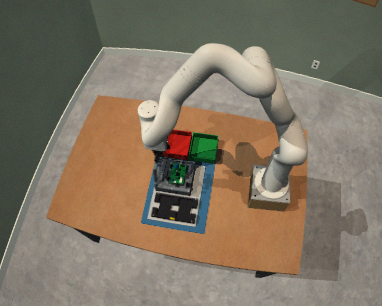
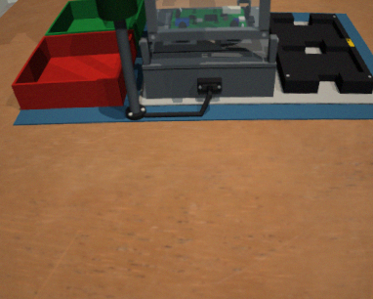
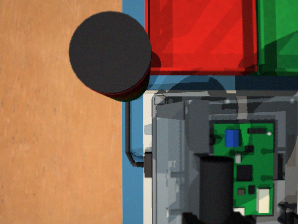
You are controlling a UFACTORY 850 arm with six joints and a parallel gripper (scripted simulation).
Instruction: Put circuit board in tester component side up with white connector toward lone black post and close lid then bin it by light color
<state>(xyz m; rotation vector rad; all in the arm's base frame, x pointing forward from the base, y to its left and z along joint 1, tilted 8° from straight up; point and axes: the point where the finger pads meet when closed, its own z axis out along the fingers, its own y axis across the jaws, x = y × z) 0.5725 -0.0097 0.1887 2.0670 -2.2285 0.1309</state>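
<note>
The green board [image 1: 178, 174] [image 2: 209, 19] [image 3: 255, 150] lies component side up in the grey tester [image 1: 179, 189] [image 2: 178, 80], its white connector on the side nearer the tray. In the exterior view it shows through the clear lid [image 2: 208, 34], which is open and raised; its exact tilt is unclear. The hook and its tab are not clearly seen. My gripper [image 3: 216, 162] is shut with nothing visible held, above the tester on the lid's hinge side. Contact with the lid cannot be told. The signal light [image 2: 116, 7] [image 3: 110, 52] looks unlit.
The red bin [image 1: 178, 144] [image 2: 70, 95] [image 3: 202, 37] and green bin [image 1: 205, 147] [image 2: 92, 24] [image 3: 280, 37] stand empty beside the tester. The black tray [image 1: 184, 201] [image 2: 305, 64] is empty on the other side. The signal light's grey pole [image 2: 128, 73] rises near the tester's hinge-side corner.
</note>
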